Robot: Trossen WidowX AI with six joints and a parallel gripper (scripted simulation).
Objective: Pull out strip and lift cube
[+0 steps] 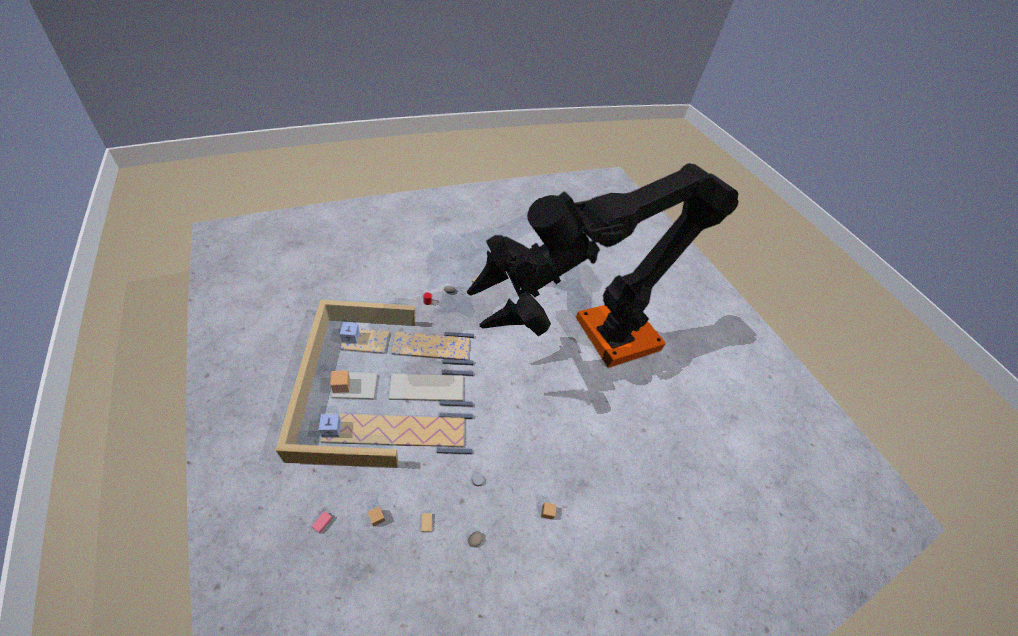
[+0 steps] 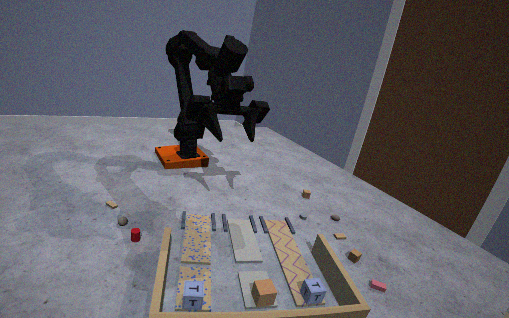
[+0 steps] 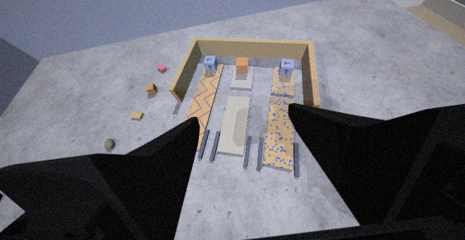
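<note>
The zigzag strip [image 1: 410, 430] [image 2: 287, 252] [image 3: 204, 94] is in one piece, with a blue cube [image 1: 329, 425] [image 2: 313, 291] [image 3: 210, 63] marked T on its far end. The dotted strip [image 1: 430, 345] [image 2: 196, 240] [image 3: 279, 136] is split by a gap; its far piece bears another blue T cube [image 1: 348, 331] [image 2: 193, 295] [image 3: 287, 68]. The plain pale strip [image 1: 426, 387] [image 2: 245, 241] [image 3: 231, 122] is split too, with an orange cube [image 1: 339, 381] [image 2: 264, 292] [image 3: 241, 65] on its far piece. My gripper [image 1: 474, 308] [image 2: 236, 141] [image 3: 242, 115] is open and empty, high above the table, on the robot side of the strips.
A wooden wall [image 1: 306, 379] [image 2: 343, 272] [image 3: 253, 48] encloses the strips' far ends on three sides. Dark guide rails [image 1: 455, 451] [image 2: 290, 225] [image 3: 297, 160] flank their near ends. A red cylinder [image 1: 427, 298] [image 2: 135, 235] stands outside the wall; small blocks and stones lie on both sides.
</note>
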